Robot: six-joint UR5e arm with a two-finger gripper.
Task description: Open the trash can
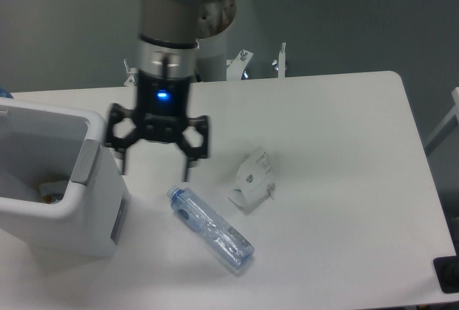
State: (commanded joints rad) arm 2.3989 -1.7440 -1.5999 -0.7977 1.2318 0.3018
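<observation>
The trash can (50,213) is a large white boxy bin at the left edge of the table. Its top shows an open cavity with something small lying inside; no lid is visible over it. A grey rectangular push-panel (84,160) sits on its right rim. My gripper (154,170) hangs just right of the bin, fingers pointing down and spread apart, empty. Its left finger (122,158) is close beside the bin's right rim; I cannot tell if it touches.
A clear plastic bottle (211,229) lies on its side in front of the gripper. A small white crumpled carton (252,179) lies to the right of it. The white table (344,145) ends at the right and front edges.
</observation>
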